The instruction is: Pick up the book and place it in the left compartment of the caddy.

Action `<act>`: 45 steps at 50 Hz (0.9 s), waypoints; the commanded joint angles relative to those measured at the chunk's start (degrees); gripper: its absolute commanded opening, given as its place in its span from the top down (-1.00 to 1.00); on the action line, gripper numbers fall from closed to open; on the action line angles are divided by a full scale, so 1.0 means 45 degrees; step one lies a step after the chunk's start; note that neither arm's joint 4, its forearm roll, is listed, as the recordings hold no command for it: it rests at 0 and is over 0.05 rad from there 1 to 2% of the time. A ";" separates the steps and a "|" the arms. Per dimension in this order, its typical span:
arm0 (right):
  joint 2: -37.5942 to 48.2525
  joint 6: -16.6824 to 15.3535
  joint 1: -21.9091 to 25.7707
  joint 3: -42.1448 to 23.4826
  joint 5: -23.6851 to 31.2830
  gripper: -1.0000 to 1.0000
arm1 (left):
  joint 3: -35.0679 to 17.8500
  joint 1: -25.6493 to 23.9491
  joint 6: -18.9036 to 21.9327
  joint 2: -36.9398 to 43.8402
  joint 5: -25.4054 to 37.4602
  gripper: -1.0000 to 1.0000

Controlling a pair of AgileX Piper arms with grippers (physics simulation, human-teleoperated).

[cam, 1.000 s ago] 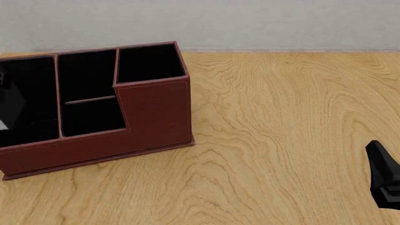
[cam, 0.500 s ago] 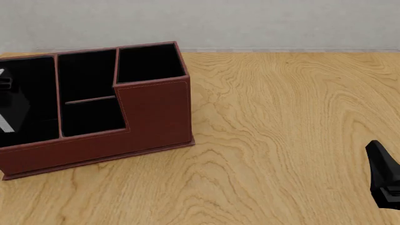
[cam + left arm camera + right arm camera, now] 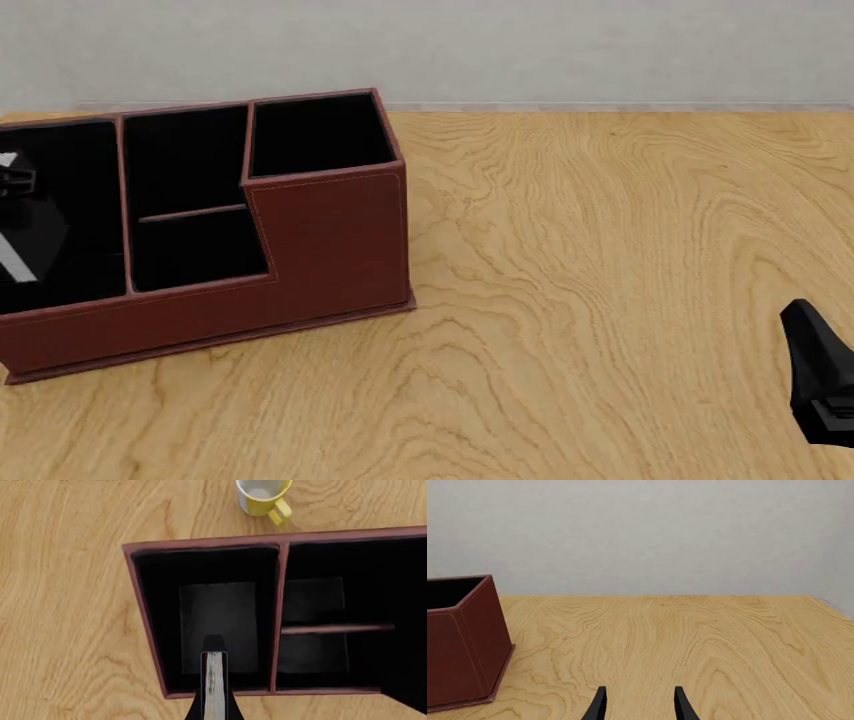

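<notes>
The reddish-brown caddy [image 3: 334, 240] stands at the left of the table. My left gripper [image 3: 11, 180] is at the view's left edge, over the caddy's left compartment [image 3: 80, 190]. In the left wrist view the gripper [image 3: 213, 711] is shut on the thin black book [image 3: 213, 680]. The book is held edge-on with its white page edge showing, above the near part of the left compartment [image 3: 220, 615] of the caddy [image 3: 207, 542]. A bit of the book's white edge [image 3: 16, 262] shows in the front view. My right gripper [image 3: 821, 370] is open and empty at the front right, also in its wrist view [image 3: 640, 707].
A yellow mug [image 3: 263, 497] stands on the table beyond the caddy's far wall. The crossbar-split middle section [image 3: 194, 215] and the tall square section [image 3: 320, 135] lie to the right of the left compartment. A grey wall [image 3: 534, 50] bounds the table's far edge.
My left gripper with the book has shifted slightly right, further into the front view over the left compartment. The right arm has not moved.
</notes>
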 commanded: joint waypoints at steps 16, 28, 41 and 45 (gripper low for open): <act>-0.0053 0.0001 0.0000 0.0052 -0.0002 -1.00 | 0.0093 -0.0021 0.0268 0.0758 -0.0877 1.00; -0.0053 0.0001 0.0000 0.0052 -0.0002 -1.00 | 0.0019 0.0072 0.0313 0.1206 -0.1190 1.00; -0.0053 0.0001 0.0000 0.0052 -0.0002 -1.00 | -0.0162 -0.0015 0.0177 0.1638 -0.1390 1.00; -0.0053 0.0001 0.0000 0.0052 -0.0002 -1.00 | -0.0229 0.0056 0.0259 0.1759 -0.1452 1.00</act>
